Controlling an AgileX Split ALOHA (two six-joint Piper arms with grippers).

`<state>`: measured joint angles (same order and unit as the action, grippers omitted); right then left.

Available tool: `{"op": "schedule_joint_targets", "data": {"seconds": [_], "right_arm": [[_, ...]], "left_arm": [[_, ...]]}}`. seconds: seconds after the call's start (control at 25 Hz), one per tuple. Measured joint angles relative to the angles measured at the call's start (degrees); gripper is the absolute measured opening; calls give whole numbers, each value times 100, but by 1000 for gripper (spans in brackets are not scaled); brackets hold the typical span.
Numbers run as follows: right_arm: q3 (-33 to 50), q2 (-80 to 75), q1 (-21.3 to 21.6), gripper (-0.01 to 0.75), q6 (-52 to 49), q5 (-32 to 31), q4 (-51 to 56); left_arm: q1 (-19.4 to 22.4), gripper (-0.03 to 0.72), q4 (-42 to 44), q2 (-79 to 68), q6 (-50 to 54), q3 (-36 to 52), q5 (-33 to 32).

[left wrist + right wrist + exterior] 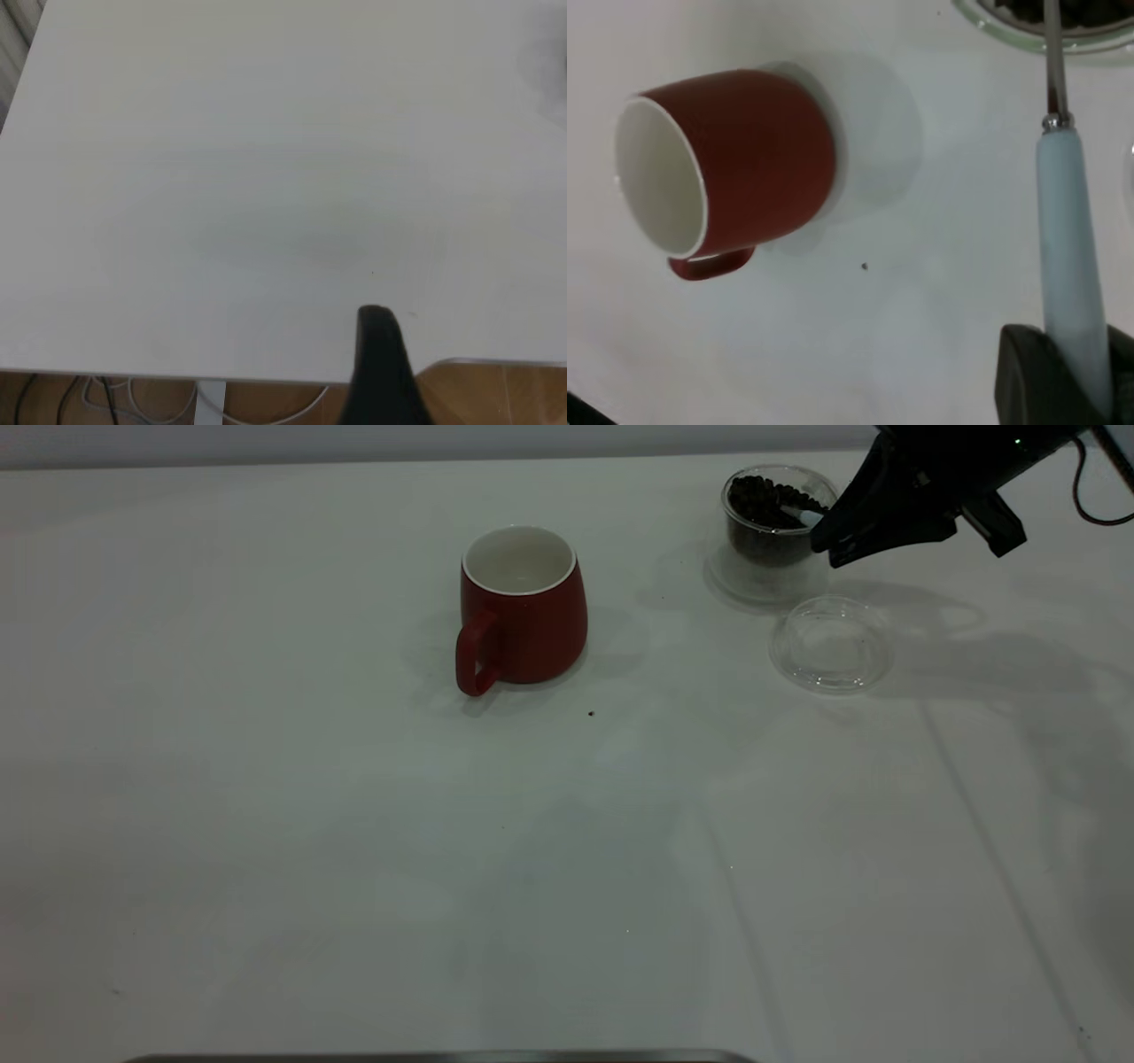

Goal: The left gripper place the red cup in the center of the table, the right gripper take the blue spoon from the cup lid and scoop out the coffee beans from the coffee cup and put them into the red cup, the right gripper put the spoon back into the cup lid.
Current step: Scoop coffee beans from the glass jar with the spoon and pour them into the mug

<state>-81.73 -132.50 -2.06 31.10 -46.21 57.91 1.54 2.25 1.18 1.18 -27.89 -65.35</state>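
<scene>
- Your right hand (824, 538) is clamped on the spoon (1067, 257) by its pale blue handle, up by the worktop's far right corner, with the metal neck reaching into the glass cup (776, 522).
- Beans (764, 500) fill that glass cup, which stands near the far edge.
- Just beside it, toward the near edge, lies the clear lid (831, 644) with nothing in it.
- Your red mug (523, 607) stands upright around the middle of the worktop's (354, 868) far half, well apart from the glass cup, showing a white inside.
- One dark speck (591, 713) lies on the worktop near the mug.
- Your left hand (379, 372) hangs over a worktop edge, away from everything; it is wide open.
</scene>
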Motion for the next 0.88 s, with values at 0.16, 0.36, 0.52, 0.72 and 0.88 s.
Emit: {"op": "schedule_joint_targets", "data": {"seconds": [0.16, 0.36, 0.52, 0.72, 0.88], "right_arm": [[-4, 0, 156, 113, 57, -163, 37], [-10, -43, 245, 113, 165, -353, 187], [-12, -189, 315, 113, 327, -517, 400], [-12, -331, 390, 113, 575, -681, 771], [-12, -458, 501, 113, 719, -881, 1031]], "left_arm": [[0, 587, 0, 0, 0, 0, 0], [0, 587, 0, 0, -5, 0, 0], [0, 587, 0, 0, -11, 0, 0], [0, 587, 0, 0, -19, 0, 0], [0, 587, 0, 0, -19, 0, 5]]}}
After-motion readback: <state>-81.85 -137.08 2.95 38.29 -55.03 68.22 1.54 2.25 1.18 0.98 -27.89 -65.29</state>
